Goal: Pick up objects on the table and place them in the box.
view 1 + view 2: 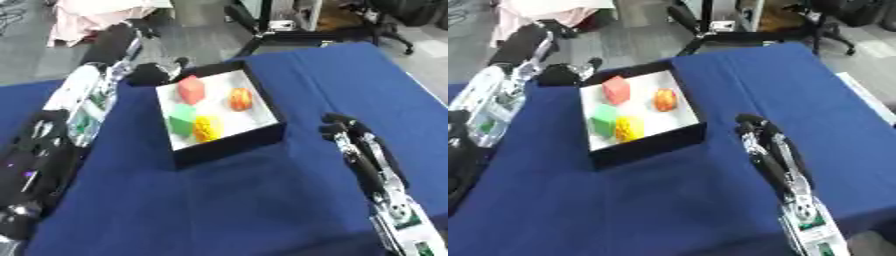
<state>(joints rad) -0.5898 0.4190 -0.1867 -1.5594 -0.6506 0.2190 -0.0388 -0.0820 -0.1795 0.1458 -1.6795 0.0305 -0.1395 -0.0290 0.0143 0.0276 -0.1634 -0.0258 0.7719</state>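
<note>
Four things lie in the box (229, 143): red block (191, 89), orange (241, 99), green block (182, 119), yellow (206, 128). Left hand (154, 73) at its far corner, open and empty; right hand (343, 131) beside it, fingers relaxed.

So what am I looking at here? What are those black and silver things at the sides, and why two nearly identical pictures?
Both pictures come from a stereo camera in a humanoid robot's head, looking down at its work: one from the left eye, one from the right, at the same moment. The black and silver things are its arms. The left hand is up at the box's far left corner; its fingers are open. The right hand hovers over the blue table right of the box, holding nothing. The black box has a white floor and holds a red block, an orange object, a green block and a yellow object.
</note>
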